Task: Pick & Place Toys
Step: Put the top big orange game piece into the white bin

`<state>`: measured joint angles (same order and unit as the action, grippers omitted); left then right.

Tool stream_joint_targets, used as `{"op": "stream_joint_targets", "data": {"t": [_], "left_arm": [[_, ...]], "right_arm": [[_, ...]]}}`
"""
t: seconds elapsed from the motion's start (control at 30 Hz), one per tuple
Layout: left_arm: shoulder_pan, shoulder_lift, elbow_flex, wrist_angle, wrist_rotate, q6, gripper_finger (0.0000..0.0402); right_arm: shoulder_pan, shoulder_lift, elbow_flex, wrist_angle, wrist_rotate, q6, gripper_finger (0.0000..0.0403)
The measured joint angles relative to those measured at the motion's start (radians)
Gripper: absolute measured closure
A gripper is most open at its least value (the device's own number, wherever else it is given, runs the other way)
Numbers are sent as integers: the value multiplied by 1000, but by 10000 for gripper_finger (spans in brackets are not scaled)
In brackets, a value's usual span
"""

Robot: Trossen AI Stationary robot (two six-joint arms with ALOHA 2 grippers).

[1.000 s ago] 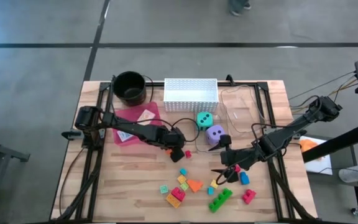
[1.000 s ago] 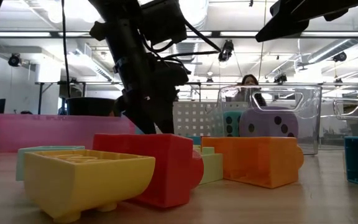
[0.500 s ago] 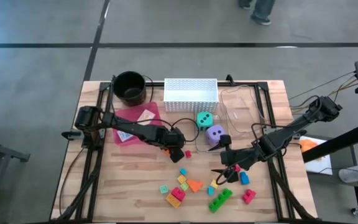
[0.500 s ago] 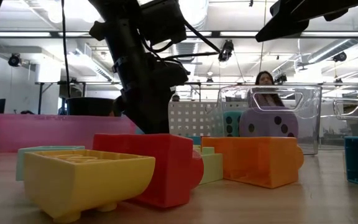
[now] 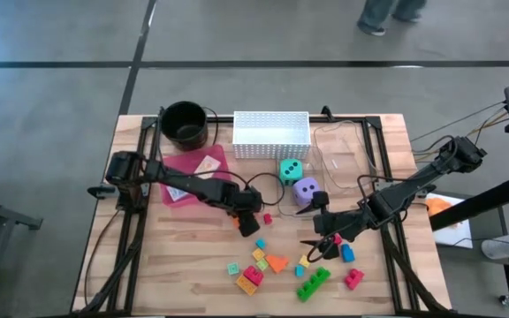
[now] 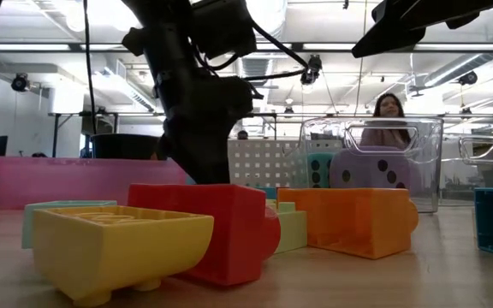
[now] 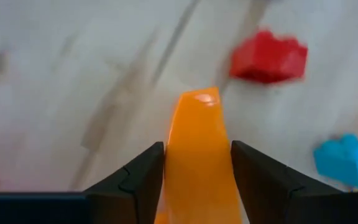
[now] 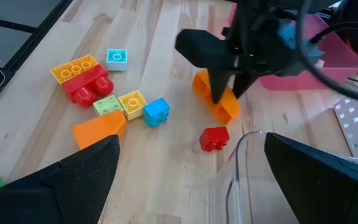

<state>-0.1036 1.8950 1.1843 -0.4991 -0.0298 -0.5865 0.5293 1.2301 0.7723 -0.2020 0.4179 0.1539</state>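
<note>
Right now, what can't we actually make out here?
- Left gripper on the orange block: left wrist view cuts off the block's lower end, and it is unclear whether the block is lifted off the table.
- Cards on the pink tray: too small in the high view to read.
- Low view: the red block and yellow block up close hide the toys behind.
- Right gripper: open beside the blocks; nothing seen between its fingers.

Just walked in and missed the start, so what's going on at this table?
The left gripper is shut on an orange block, low over the wooden table beside a small red block. The right gripper hangs open above the scattered blocks. The dice sit untouched near the white basket.
</note>
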Motion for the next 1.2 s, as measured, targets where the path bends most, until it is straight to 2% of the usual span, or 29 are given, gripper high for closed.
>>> {"op": "stream_joint_targets", "data": {"t": [0.23,0.37,0.57,0.87,1.2], "left_arm": [[-37,0,-1,-60,-1,12,152],[-60,0,-1,-82,-28,16,144],[-68,0,-1,-105,-109,37,164],[-68,0,5,-105,-99,38,227],[-33,-14,119,-107,-99,73,207]], "right_arm": [[1,0,0,0,0,0,3],[1,0,0,0,0,0,3],[0,0,0,1,0,0,3],[0,0,0,1,0,0,3],[0,0,0,1,-27,0,3]]}}
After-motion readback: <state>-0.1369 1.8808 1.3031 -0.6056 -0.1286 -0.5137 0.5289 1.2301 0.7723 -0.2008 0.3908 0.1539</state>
